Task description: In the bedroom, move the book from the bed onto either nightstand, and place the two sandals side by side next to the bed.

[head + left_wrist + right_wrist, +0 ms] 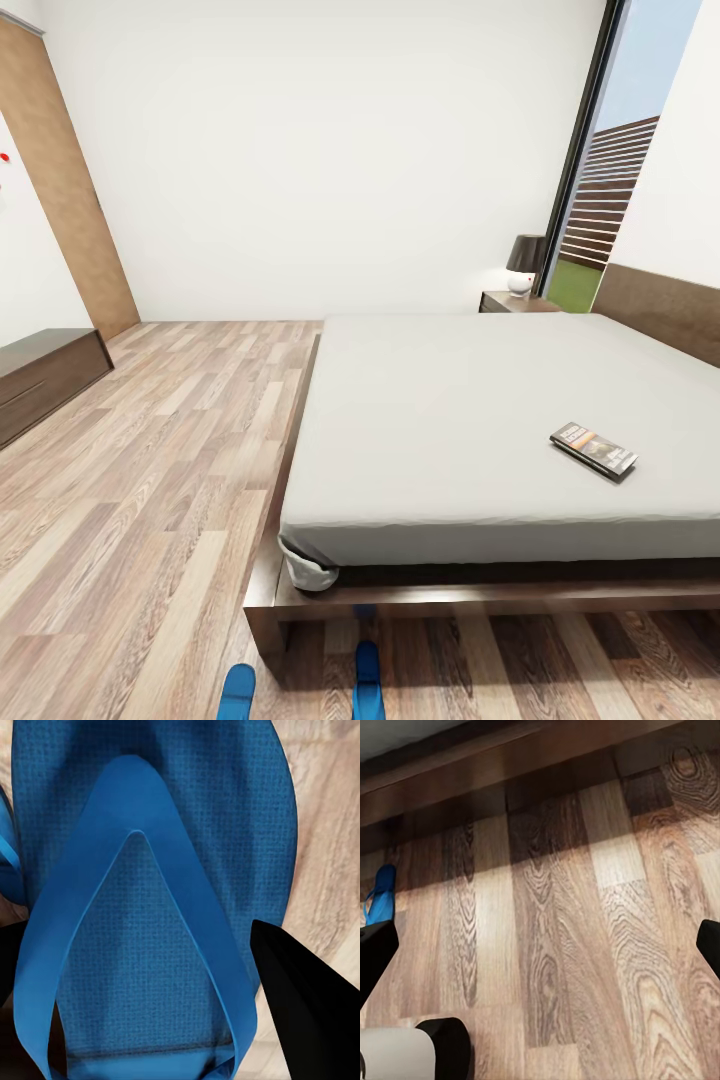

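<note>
Left wrist view: fingers (pixel 304 1005) astride a sandal (pixel 150 907), seemingly gripping.

The bed (pixel 470 420) has a plain pale grey mattress on a dark brown frame, with a brown headboard (pixel 665 305) at 3 o'clock. The book (pixel 593 450) is dark with an orange band. Two sandals (pixel 368 680) at 6 o'clock are bright blue, the sole finely dotted. The floor (pixel 150 480) is streaked wood-grain planks in tan and brown. The walls (pixel 320 150) are white. A dark brown nightstand (pixel 510 301) carries a lamp (pixel 525 262), dark shade over white base.
</note>
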Robot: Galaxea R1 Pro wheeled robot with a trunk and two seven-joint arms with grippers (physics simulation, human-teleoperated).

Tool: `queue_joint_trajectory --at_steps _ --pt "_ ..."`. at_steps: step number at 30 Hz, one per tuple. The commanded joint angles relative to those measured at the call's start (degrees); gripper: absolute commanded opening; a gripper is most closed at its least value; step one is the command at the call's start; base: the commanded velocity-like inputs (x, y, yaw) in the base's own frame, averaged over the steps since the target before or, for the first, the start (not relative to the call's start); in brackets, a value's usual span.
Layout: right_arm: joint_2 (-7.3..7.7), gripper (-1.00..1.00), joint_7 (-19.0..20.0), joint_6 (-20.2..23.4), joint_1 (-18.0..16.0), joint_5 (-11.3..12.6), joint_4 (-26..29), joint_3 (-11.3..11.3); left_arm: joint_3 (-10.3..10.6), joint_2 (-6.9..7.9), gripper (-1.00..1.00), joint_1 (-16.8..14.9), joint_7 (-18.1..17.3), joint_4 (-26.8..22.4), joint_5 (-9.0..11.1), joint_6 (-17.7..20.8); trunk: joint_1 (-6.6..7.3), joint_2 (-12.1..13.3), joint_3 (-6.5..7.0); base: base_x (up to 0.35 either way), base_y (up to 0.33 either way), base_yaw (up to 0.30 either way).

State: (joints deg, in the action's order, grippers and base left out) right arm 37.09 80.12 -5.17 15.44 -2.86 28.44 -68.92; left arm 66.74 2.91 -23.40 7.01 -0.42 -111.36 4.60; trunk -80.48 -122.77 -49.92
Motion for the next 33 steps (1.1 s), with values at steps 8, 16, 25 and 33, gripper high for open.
queue_joint_trajectory --at_steps 8,16,25,33 --pt "0.04 1.00 0.1 -0.4 -0.1 -0.4 0.0 -0.2 -0.1 0.11 -1.00 0.1 0.2 0.0 -0.6 -0.2 0.01 0.0 -0.04 0.000 0.000 0.000" --pt "1.25 1.00 2.7 2.2 -1.6 -0.7 2.3 -0.4 0.2 0.56 -1.00 0.5 0.1 -0.1 -0.7 -2.8 0.01 0.0 -0.04 0.000 0.000 0.000" --pt "4.24 1.00 9.9 13.5 -6.3 -0.6 3.0 -0.3 0.2 0.60 -1.00 0.5 0.1 -0.1 -0.7 -3.3 0.01 0.0 -0.04 0.000 0.000 0.000" --pt "6.95 1.00 9.9 17.6 -11.3 -0.6 3.0 0.0 0.2 0.60 -1.00 0.5 0.1 -0.1 -0.7 -3.4 0.01 0.0 -0.04 0.000 0.000 0.000"
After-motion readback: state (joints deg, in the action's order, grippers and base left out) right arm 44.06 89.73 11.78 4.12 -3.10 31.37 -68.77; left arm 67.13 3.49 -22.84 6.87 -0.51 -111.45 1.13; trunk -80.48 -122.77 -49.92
